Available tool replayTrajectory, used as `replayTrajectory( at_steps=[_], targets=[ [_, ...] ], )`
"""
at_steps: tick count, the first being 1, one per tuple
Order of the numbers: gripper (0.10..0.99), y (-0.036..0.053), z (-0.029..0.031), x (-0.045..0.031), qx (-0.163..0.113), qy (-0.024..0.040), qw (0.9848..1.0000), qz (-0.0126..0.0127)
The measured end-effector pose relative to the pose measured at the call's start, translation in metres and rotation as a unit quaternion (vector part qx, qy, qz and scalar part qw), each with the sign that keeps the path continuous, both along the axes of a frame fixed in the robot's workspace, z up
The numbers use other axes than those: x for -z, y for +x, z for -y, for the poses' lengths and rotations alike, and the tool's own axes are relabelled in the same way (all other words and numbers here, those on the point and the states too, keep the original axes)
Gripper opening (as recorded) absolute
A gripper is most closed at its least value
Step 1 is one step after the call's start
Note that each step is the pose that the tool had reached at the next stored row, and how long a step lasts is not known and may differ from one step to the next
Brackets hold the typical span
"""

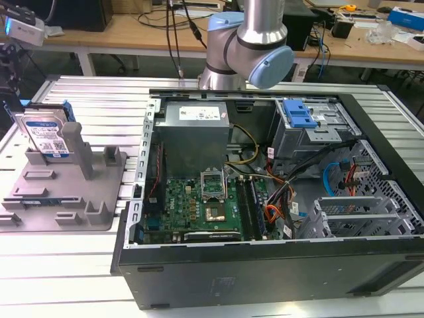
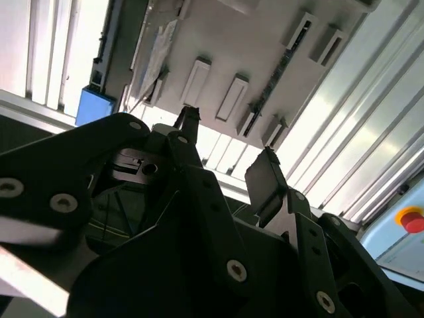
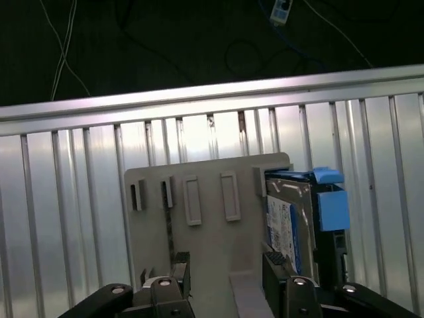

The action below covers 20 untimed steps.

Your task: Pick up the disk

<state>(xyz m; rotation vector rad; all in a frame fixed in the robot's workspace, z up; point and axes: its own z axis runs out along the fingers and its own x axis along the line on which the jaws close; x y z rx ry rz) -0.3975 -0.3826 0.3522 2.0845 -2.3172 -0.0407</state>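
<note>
Slatted metal table (image 1: 73, 275) with an open computer case (image 1: 265, 271) on it, benches behind.
The disk (image 1: 46, 136) stands on edge in the grey holder (image 1: 73, 195) at the exterior view's left, well apart from the case. In both wrist views the gripper (image 2: 228, 142) (image 3: 225, 278) hangs over the holder with its fingers apart and nothing between them. In the first wrist view one finger (image 3: 275, 268) is near the disk's (image 3: 291, 225) labelled face.

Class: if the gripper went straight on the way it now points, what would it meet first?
Probably the grey holder, whose flat plate lies ahead between the open jaws of the gripper. One jaw lines up close to the disk standing in the holder, so that might be touched first; depth is unclear.
</note>
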Motion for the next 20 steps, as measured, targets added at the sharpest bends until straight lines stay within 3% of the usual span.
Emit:
replayTrajectory(
  at_steps=[13,15,20],
  targets=[
    [0.557,-0.0004,-0.0669,0.0001,-0.002,-0.0002,1.0,0.0023],
    [0.557,-0.002,-0.0704,0.0001,-0.003,-0.0006,1.0,0.0027],
    [0.557,-0.0066,-0.0706,0.0006,-0.011,-0.0026,0.9999,0.0027]
  ],
)
